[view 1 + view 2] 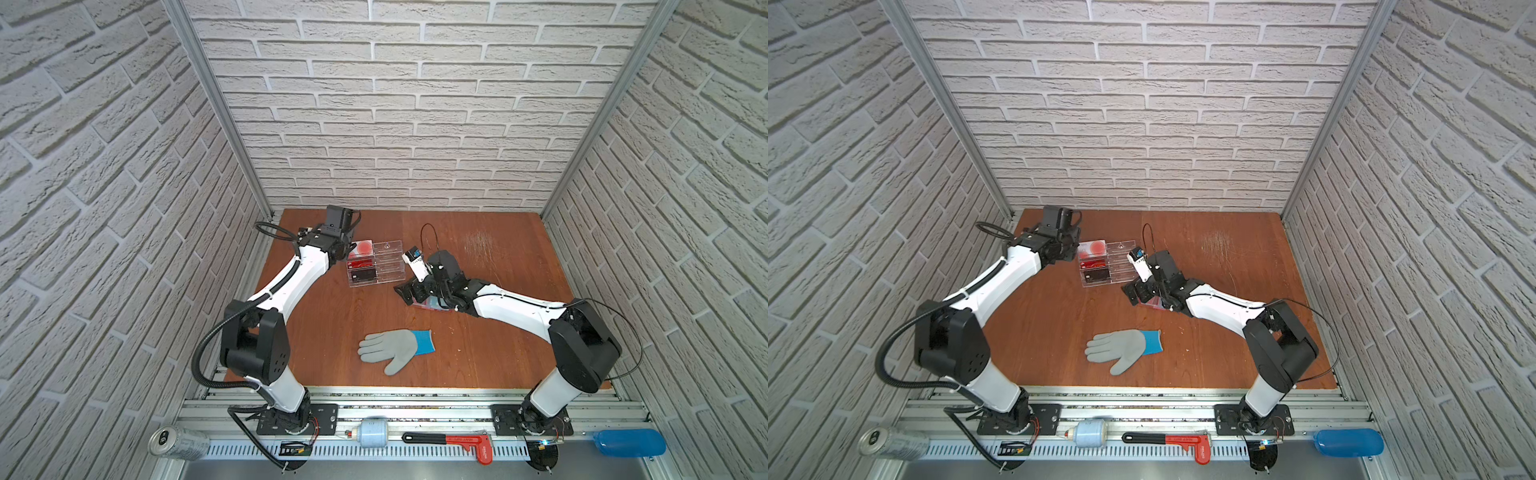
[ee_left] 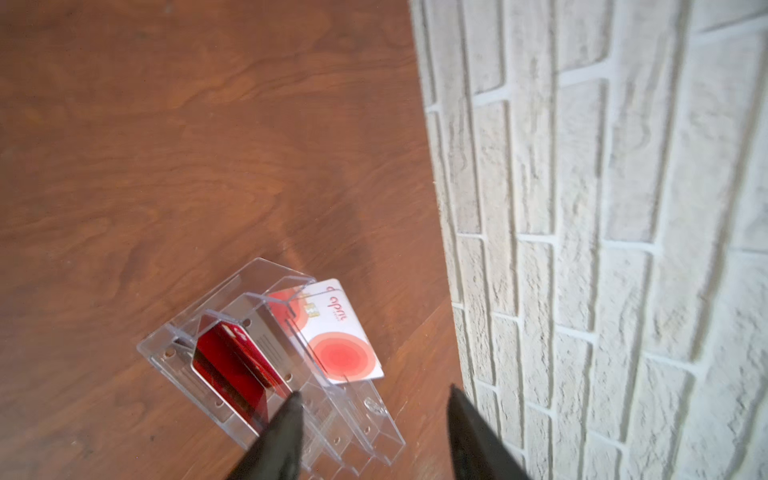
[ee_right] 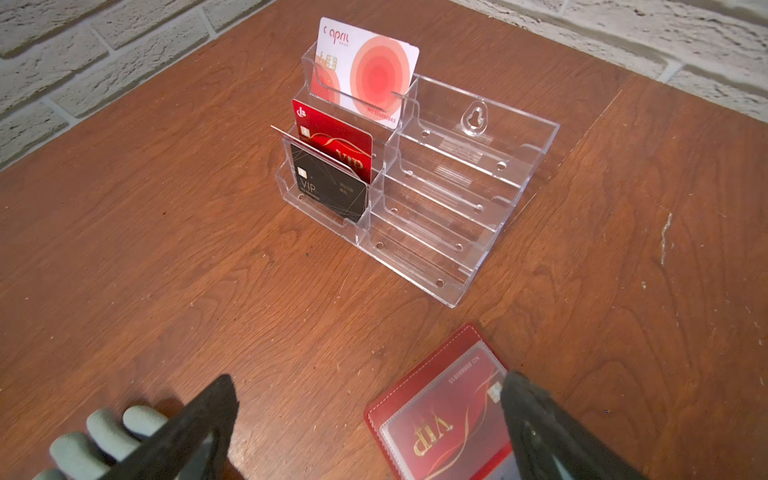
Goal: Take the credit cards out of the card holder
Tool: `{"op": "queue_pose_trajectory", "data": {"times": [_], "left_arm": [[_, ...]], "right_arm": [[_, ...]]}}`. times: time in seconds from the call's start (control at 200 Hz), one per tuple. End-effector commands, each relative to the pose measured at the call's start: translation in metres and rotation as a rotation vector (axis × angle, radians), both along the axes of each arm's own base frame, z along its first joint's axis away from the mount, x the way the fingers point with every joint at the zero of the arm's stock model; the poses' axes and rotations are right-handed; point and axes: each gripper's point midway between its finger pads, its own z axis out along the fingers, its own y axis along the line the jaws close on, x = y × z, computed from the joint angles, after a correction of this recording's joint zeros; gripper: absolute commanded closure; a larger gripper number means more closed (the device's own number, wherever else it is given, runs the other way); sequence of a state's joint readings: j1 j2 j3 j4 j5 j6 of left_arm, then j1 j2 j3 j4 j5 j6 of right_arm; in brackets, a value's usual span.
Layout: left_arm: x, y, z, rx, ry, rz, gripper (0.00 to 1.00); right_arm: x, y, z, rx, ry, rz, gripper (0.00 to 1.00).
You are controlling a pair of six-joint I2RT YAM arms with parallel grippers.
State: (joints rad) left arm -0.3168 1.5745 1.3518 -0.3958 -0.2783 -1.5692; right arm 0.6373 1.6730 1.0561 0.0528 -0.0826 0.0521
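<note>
Hovering above the open card holder [image 3: 419, 374], the right tool [image 3: 369, 379] has its fingers spread wide and grips nothing; the holder lies flat on the surface [image 3: 166, 249], partly beneath one finger, with a dark red card [image 3: 449, 419] inside its clear sleeve; the left tool [image 2: 374, 391] is spread too and empty, just beside the acrylic stand [image 2: 166, 353], where another red card [image 2: 232, 365] sits near one fingertip.

Overhead pair; wrist views share stand [image 3: 453, 195]
</note>
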Motion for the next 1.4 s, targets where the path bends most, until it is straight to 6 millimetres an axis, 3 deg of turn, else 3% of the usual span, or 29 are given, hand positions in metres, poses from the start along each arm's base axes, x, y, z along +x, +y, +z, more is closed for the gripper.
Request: {"op": "queue_pose_trajectory", "data": {"times": [0.0, 0.165, 0.37, 0.43, 0.45, 0.485, 0.745, 1.12, 1.395], "left_arm": [[-0.017, 0.018, 0.013, 0.263, -0.062, -0.138, 0.05], [-0.044, 0.022, 0.001, 0.323, -0.168, -0.239, 0.02], [-0.072, 0.019, -0.054, 0.134, -0.254, -0.297, 0.02], [-0.079, 0.017, -0.061, 0.111, -0.274, -0.322, 0.02], [-0.081, 0.017, -0.06, 0.118, -0.287, -0.333, 0.02], [-0.084, 0.016, -0.059, 0.135, -0.293, -0.354, 0.02], [-0.106, 0.018, -0.047, 0.231, -0.359, -0.421, 0.02], [-0.116, 0.017, -0.068, 0.213, -0.339, -0.444, 0.02], [-0.116, 0.017, -0.067, 0.201, -0.354, -0.454, 0.02]], "right_arm": [[0.015, 0.002, 0.005, -0.03, -0.039, -0.049, 0.0], [0.033, 0.017, 0.003, -0.096, -0.075, -0.063, 0.01], [0.052, 0.051, 0.004, -0.119, -0.112, -0.049, 0.0], [0.056, 0.062, 0.001, -0.13, -0.119, -0.042, 0.0], [0.057, 0.064, 0.005, -0.129, -0.13, -0.046, 0.0], [0.06, 0.07, -0.013, -0.157, -0.114, -0.048, 0.0], [0.083, 0.091, -0.023, -0.182, -0.148, -0.123, 0.0], [0.116, 0.09, -0.031, -0.234, -0.176, -0.276, 0.0], [0.127, 0.096, -0.032, -0.225, -0.176, -0.316, 0.0]]}}
